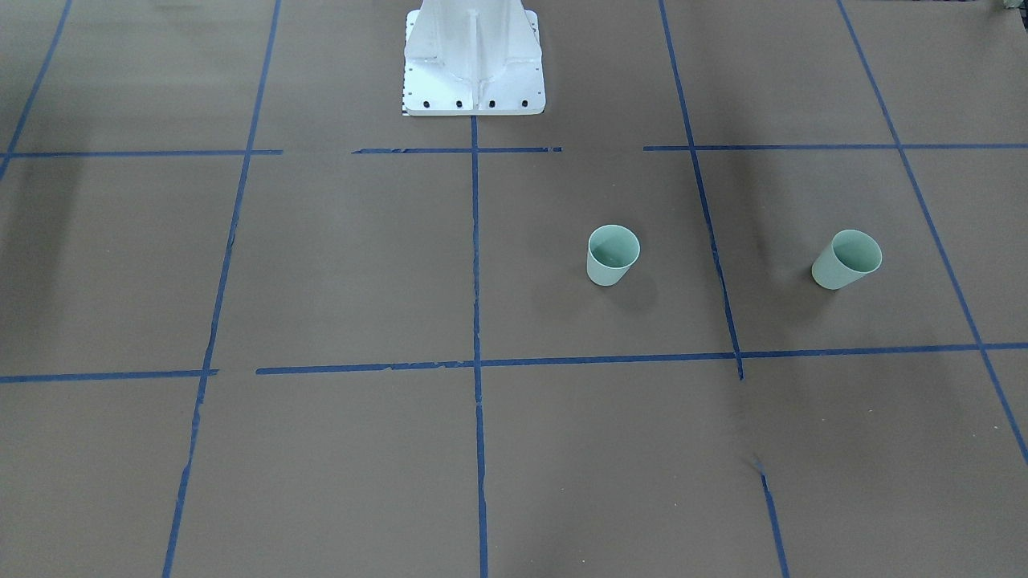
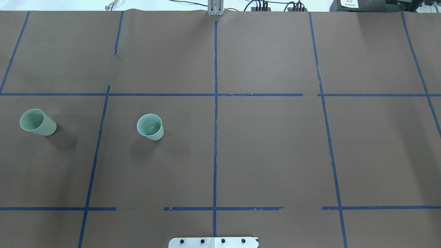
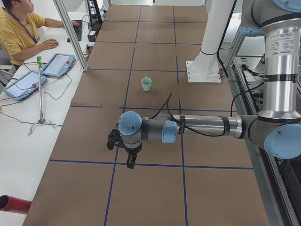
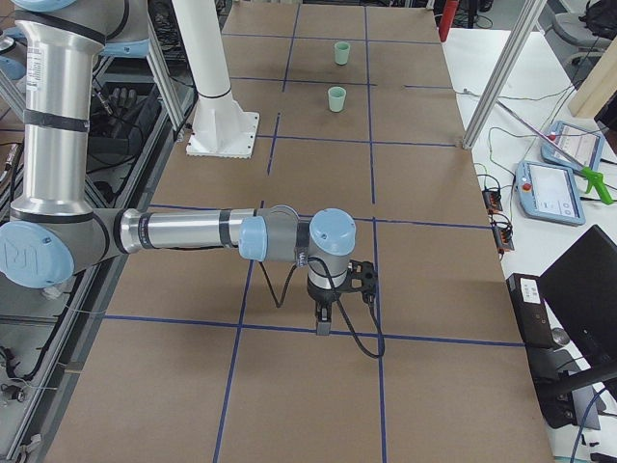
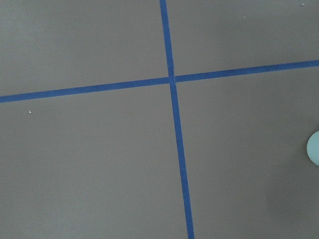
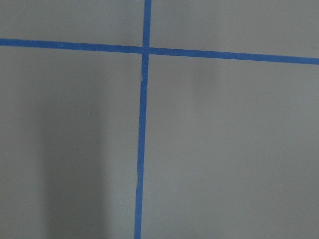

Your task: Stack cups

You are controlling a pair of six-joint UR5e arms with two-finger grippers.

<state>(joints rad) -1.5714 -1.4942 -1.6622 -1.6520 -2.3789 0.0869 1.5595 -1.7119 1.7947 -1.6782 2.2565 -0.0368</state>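
Logged outer cup (image 2: 38,122) and inner cup (image 2: 150,126) upright, well apart, middle left of overhead view, unstacked; left gripper (image 3: 130,161) and right gripper (image 4: 323,326) parked clear of both, presumably start pose; cannot tell jaw state.

Cup (image 5: 314,148) cropped at left wrist view's edge.
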